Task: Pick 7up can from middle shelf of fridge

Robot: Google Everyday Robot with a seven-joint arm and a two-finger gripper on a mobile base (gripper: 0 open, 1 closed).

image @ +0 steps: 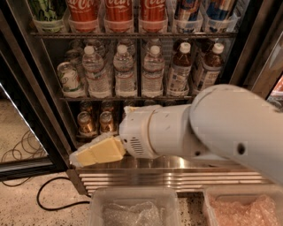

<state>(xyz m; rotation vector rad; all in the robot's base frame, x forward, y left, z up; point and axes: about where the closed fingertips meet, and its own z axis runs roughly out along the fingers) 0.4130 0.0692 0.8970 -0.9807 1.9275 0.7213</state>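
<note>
The 7up can point(69, 79) stands at the left end of the middle shelf point(132, 98) of the fridge point(177, 178), just beside three water bottles point(125, 73), while the gripper point(82, 156) (open or clenched, I cannot tell) hangs low before the brown cans point(86, 122), above two clear bins point(132, 190) holding crumpled plastic.

Gripper point(83, 157): pale yellow, low at the fridge point(37, 88) base, left of the white arm point(199, 128).
7up can point(69, 79): silver-white, green markings.
Fridge frame dark.
Grille point(177, 178): steel, horizontal stripes.
Middle shelf point(132, 98): dark wire.
Cola cans point(118, 11): red, white script.
Water bottles point(125, 73): clear, white caps.
Low cans point(86, 122): gold-brown.
Floor point(22, 132): speckled beige.
Cable point(53, 201): black.
</note>
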